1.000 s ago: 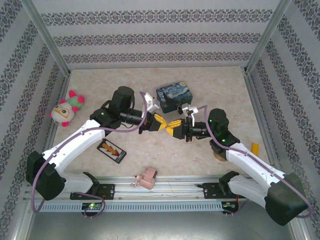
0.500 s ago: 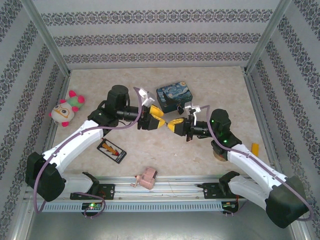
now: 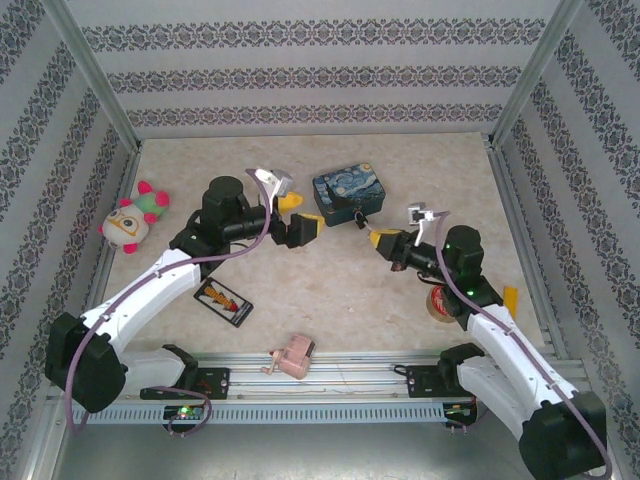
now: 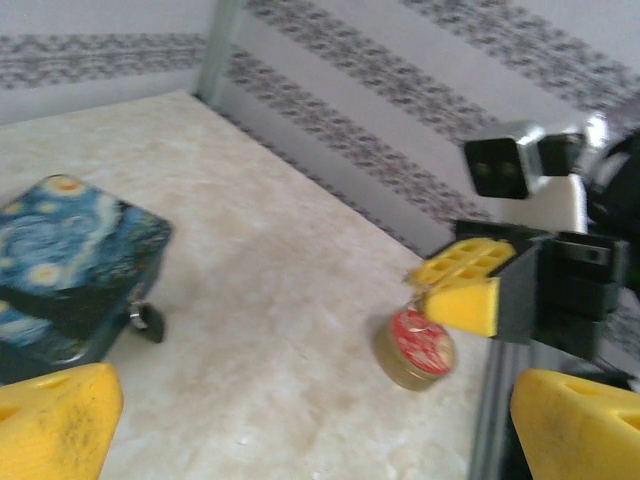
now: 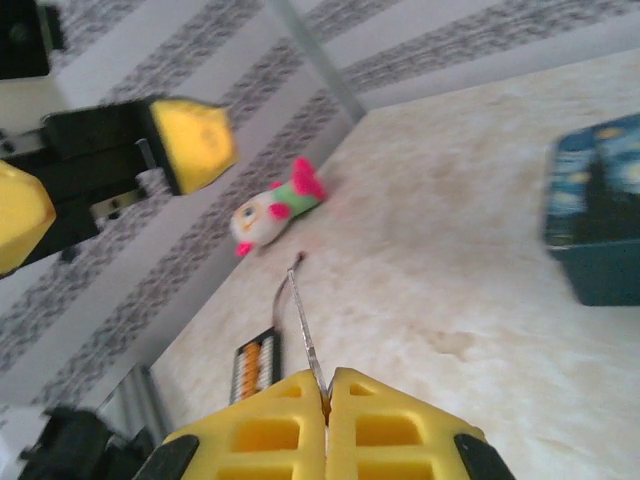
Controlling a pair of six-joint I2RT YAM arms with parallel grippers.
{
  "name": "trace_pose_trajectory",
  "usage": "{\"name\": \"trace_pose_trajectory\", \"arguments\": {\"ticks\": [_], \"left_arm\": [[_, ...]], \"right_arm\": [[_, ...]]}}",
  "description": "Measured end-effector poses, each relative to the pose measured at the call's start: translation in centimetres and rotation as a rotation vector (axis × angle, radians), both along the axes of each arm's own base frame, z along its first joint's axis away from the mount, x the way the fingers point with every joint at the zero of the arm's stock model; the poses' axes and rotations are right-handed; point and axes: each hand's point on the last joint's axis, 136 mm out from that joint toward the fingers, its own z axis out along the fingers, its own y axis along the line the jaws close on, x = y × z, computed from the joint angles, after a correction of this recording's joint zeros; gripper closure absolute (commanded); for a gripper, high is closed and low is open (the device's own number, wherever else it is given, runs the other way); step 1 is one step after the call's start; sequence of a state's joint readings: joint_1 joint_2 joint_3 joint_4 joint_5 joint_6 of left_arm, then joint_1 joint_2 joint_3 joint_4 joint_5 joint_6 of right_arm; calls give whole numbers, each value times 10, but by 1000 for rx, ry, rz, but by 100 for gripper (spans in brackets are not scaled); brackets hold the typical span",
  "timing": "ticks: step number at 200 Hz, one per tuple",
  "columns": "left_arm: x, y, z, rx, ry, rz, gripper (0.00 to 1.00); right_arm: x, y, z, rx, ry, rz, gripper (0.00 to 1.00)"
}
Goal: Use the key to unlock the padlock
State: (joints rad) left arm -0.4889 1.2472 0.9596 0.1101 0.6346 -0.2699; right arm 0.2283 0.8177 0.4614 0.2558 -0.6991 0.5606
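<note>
Padlock opening seems to be at the step where the key is carried to the lock. On the pale marbled table (image 3: 330, 290), a blue-and-yellow painted tin box (image 3: 347, 193) is seen at the back. The left gripper (image 3: 298, 218) is spread wide, with nothing in it. The right gripper (image 5: 327, 395) is squeezed tight. The tiny black padlock (image 4: 146, 322) is hanging from the clasp on the tin's front. The slim dark metal key (image 5: 304, 335) is pinched in the right gripper. Next, it must be lined up with the keyhole very carefully.
</note>
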Motion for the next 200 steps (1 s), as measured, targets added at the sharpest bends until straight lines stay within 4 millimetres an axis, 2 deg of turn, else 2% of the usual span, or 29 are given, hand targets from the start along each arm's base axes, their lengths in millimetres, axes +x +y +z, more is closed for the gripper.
{"name": "trace_pose_trajectory", "arguments": {"ticks": [18,35,68,89,103,132,177,200], "left_arm": [[21,1,-15,16,28,90,1],[36,-9,-45,58,82,153,0],[41,-48,-115,169,210,220,6],[41,-66,-146,225,237,288,5],[42,-75,-157,251,229,348,3],[48,-87,-167,243,209,465,0],[60,-87,-200,228,252,599,0],[64,-96,-214,223,282,619,0]], "right_arm": [[12,-22,-10,13,51,-96,100],[21,-41,-21,21,106,-180,100],[29,-66,-38,9,187,-296,100],[31,-76,-48,-4,228,-348,100],[32,-83,-53,-9,248,-377,100],[33,-92,-59,-18,275,-419,100],[32,-99,-63,-26,295,-450,100],[31,-101,-66,-28,305,-460,100]]}}
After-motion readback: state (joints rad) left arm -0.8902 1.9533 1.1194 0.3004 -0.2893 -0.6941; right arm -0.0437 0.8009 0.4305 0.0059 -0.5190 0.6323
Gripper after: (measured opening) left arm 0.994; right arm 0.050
